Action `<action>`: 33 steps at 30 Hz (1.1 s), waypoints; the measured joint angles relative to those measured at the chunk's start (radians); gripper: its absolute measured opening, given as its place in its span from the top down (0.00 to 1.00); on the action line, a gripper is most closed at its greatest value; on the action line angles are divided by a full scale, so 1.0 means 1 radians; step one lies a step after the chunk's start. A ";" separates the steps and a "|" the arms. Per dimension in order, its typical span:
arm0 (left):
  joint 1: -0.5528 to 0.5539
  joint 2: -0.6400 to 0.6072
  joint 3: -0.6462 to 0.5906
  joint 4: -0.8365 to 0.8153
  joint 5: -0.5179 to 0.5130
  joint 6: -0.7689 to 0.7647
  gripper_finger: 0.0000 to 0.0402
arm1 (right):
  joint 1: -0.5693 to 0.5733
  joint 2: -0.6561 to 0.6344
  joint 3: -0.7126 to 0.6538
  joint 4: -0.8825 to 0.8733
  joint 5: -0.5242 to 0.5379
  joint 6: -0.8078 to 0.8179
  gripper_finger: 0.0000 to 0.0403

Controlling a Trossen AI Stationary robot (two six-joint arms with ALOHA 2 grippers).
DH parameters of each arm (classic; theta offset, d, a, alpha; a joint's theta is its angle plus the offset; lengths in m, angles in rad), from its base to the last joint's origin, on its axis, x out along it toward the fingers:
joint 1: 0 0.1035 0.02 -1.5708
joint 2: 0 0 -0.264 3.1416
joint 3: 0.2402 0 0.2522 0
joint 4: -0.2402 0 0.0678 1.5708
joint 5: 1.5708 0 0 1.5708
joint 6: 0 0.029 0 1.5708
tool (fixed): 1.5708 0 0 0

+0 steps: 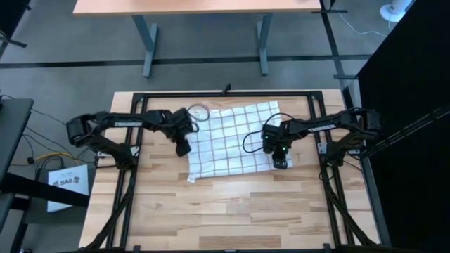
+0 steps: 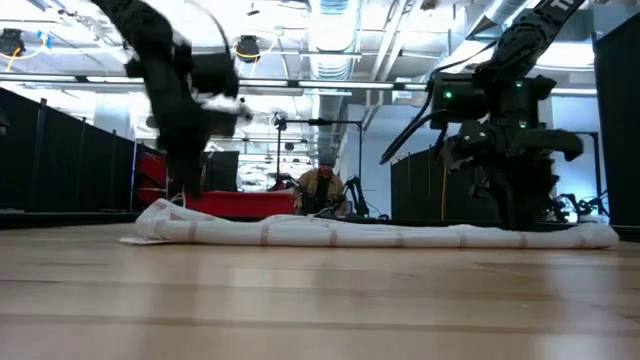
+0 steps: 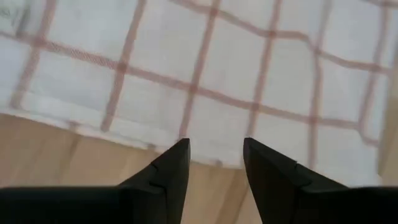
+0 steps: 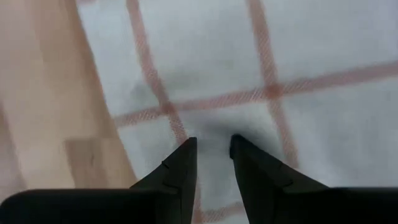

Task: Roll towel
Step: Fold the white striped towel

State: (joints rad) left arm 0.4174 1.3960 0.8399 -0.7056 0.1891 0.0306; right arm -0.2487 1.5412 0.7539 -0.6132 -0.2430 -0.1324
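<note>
The towel lies flat on the table, not yet rolled, so I judge the whole task remains. My left gripper hangs at its left edge, my right gripper at its right edge, both fingers slightly spread, pinching nothing.

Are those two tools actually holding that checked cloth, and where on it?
Neither grips it: the left tool hangs open at the towel's left edge, the right tool open near its right edge.
</note>
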 joint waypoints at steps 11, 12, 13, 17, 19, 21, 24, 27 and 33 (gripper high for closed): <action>-0.212 -0.025 0.169 -0.152 -0.028 0.082 0.66 | 0.019 -0.001 0.087 -0.099 -0.008 -0.074 0.77; -0.248 -0.013 0.161 -0.155 -0.045 0.072 0.66 | 0.026 -0.001 0.087 -0.138 -0.010 -0.086 0.77; -0.286 0.003 0.151 -0.154 -0.062 0.050 0.66 | 0.035 -0.001 0.086 -0.170 -0.013 -0.098 0.77; -0.387 0.083 0.140 -0.061 -0.124 -0.073 0.66 | 0.056 -0.010 0.055 -0.190 -0.015 -0.115 0.77; -0.410 0.134 0.140 -0.006 -0.170 -0.111 0.66 | 0.059 -0.017 0.037 -0.162 -0.016 -0.116 0.77; -0.412 0.182 0.140 0.034 -0.197 -0.158 0.66 | 0.059 -0.016 0.015 -0.160 -0.015 -0.115 0.77; -0.412 0.235 0.139 0.037 -0.187 -0.222 0.66 | 0.058 -0.018 -0.018 -0.163 -0.015 -0.110 0.77; -0.440 0.252 0.132 0.026 -0.186 -0.251 0.66 | 0.059 -0.019 -0.039 -0.162 -0.017 -0.096 0.77; -0.505 0.258 0.116 0.019 -0.229 -0.307 0.66 | 0.064 -0.020 -0.044 -0.156 -0.020 -0.087 0.77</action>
State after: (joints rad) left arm -0.0876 1.6536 0.9562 -0.6869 -0.0396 -0.2761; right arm -0.1850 1.5214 0.7094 -0.7691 -0.2632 -0.2195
